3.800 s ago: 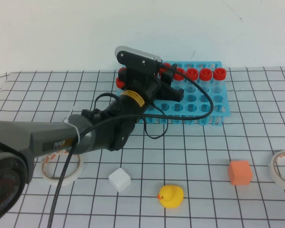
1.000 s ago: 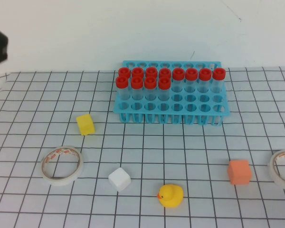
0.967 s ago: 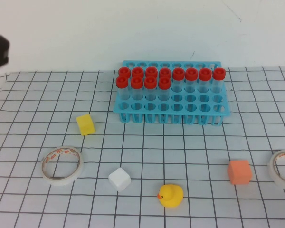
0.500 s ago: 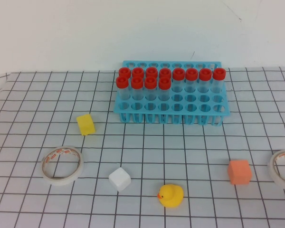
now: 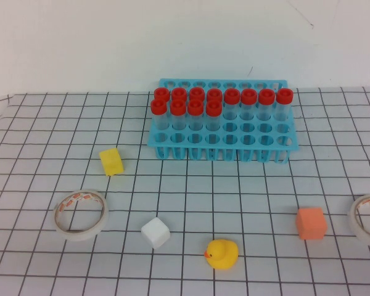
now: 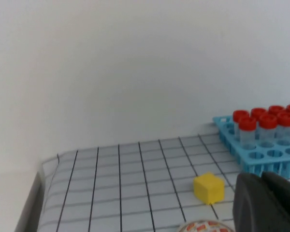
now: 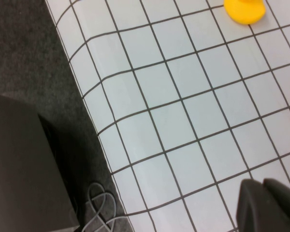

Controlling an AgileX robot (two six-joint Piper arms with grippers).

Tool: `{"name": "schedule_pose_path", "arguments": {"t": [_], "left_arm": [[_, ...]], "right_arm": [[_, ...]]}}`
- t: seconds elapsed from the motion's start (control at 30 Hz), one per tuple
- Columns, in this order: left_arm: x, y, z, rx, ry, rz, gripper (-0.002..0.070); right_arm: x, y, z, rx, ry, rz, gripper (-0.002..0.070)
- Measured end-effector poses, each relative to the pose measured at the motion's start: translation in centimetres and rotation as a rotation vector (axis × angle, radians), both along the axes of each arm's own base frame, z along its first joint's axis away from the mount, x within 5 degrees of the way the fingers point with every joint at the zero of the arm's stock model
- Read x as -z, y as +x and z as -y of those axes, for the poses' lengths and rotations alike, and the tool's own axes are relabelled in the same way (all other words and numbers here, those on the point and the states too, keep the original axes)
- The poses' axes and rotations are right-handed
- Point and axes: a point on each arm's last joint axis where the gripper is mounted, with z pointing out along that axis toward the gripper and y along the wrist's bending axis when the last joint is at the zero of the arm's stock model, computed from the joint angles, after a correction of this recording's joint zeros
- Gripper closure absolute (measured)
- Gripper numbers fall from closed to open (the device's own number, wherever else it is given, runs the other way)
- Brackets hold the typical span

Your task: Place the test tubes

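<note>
Standing racked — tubes (image 5: pixel 214 106) beyond the left jaws

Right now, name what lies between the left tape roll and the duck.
White cube, in the high view. Both shut: left gripper faces the yellow cube, right gripper over the mat edge.
</note>
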Motion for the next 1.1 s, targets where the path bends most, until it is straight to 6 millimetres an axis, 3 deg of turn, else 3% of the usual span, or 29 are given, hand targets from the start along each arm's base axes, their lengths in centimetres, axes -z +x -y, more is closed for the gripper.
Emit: {"name": "schedule_pose_path", "arguments": {"t": [0.3, 0.57, 1.1], "left_arm": [[6.4, 0.8, -0.4, -0.114, -0.089, -0.143, 0.0676], [9.9, 1.2, -0.4, -0.117, -0.012, -0.238, 0.0676], [10.7, 0.8, -0.4, -0.103, 0.046, -0.309, 0.0676]], "right_arm": [[0.0, 0.0, 0.0, 0.0, 0.0, 0.0, 0.0678], [0.0, 0.0, 0.0, 0.0, 0.0, 0.0, 0.0678], [0.0, 0.0, 0.0, 0.0, 0.0, 0.0, 0.0678]]}}
